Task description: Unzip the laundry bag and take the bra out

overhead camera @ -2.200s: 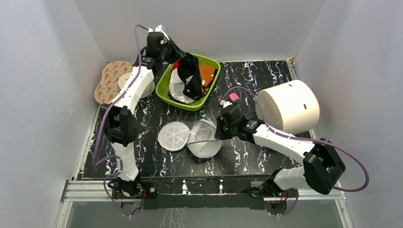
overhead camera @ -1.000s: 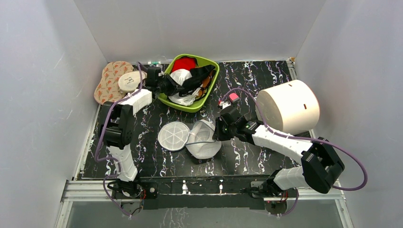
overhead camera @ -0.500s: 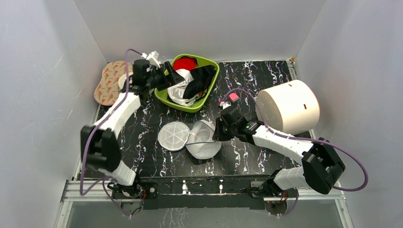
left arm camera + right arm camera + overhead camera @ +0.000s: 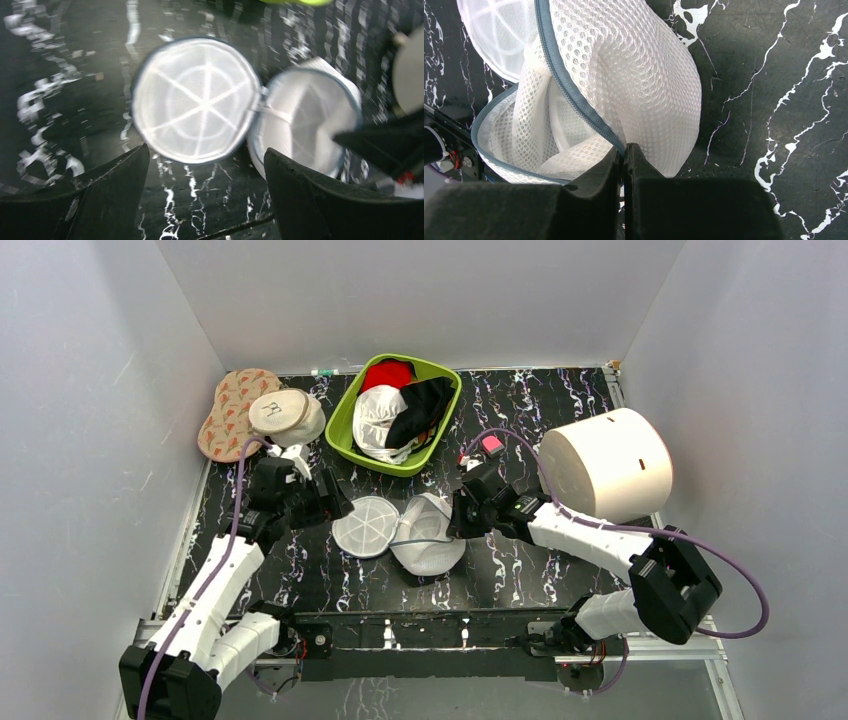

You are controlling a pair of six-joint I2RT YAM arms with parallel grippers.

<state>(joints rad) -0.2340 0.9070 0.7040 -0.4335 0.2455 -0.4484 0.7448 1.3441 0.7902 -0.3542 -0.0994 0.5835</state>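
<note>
The laundry bag (image 4: 367, 526) lies unzipped in the middle of the table, its two white mesh halves spread side by side. My right gripper (image 4: 456, 519) is shut on the rim of the right half; in the right wrist view the gripper (image 4: 625, 148) pinches the mesh of the laundry bag (image 4: 649, 65) beside the grey zipper. My left gripper (image 4: 326, 508) stands open just left of the left half. In the left wrist view that gripper (image 4: 206, 150) is empty, with the laundry bag (image 4: 197, 100) just beyond its fingertips. The white bra (image 4: 378, 416) lies in the green basin.
The green basin (image 4: 397, 468) at the back also holds a red garment (image 4: 388, 373) and a black garment (image 4: 426, 403). A large white cylinder (image 4: 605, 465) stands at the right. A cream round cap (image 4: 285, 416) and a patterned pad (image 4: 225, 410) lie at the back left.
My left gripper opened at the basin, then swung back and down to the bag's left half. The right arm has not moved.
</note>
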